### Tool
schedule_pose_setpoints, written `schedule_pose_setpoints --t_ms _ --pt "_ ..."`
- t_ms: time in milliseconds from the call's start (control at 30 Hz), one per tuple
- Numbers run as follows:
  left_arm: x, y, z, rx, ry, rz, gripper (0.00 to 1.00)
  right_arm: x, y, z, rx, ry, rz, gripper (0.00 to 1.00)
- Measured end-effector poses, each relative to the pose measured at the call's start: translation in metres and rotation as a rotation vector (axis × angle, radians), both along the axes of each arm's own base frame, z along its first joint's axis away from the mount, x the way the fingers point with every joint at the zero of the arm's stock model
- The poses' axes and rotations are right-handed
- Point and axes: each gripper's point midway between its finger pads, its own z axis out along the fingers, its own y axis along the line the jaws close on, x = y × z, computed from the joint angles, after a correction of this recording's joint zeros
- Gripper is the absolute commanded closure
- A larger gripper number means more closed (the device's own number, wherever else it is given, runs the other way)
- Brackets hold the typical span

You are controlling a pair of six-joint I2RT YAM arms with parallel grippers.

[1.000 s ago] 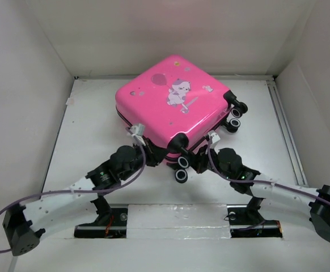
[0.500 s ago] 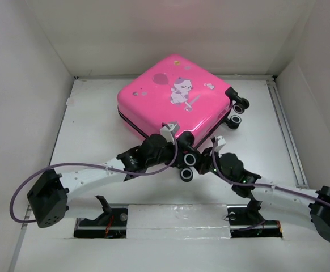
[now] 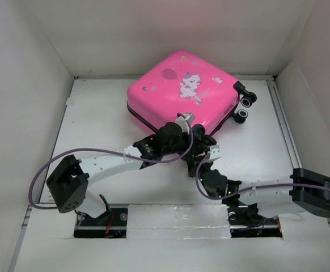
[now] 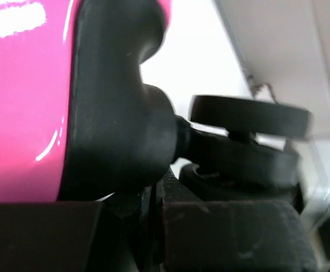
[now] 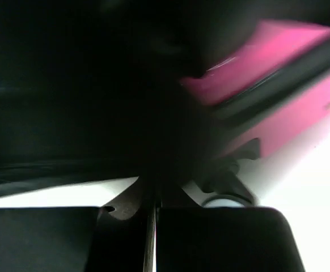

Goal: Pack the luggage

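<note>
Lying closed on table (image 3: 97, 124), far centre: luggage (image 3: 182, 93) — contents unseen. Left tool (image 3: 192, 143) at near corner by wheel (image 4: 250, 116); apart or together, can't tell. Right tool (image 3: 206, 157) just beside, fingers together, empty. Packing prob. done — only repositioning left, approx.

The top camera sits high above and behind the arm bases, looking down and forward over the whole white tabletop (image 3: 97, 113) and the luggage (image 3: 176, 93). The left wrist camera is pressed against the pink shell, facing a black wheel (image 4: 250, 116); the right wrist camera looks about level from low, close and blurred; all three share the luggage's near corner.
</note>
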Motion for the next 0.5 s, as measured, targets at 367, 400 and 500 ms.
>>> schedule_pose_setpoints --t_ms 367,400,500 --pt "0.012 0.000 0.004 -0.032 0.036 0.022 0.77 0.021 0.038 -0.001 -0.116 -0.099 -0.094 1.00" --pt "0.015 0.004 0.002 -0.029 0.038 0.045 0.67 0.023 0.041 -0.001 -0.118 -0.104 -0.102 1.00" --pt "0.015 0.017 -0.005 -0.019 0.080 0.089 0.25 0.025 0.047 -0.004 -0.130 -0.111 -0.100 0.79"
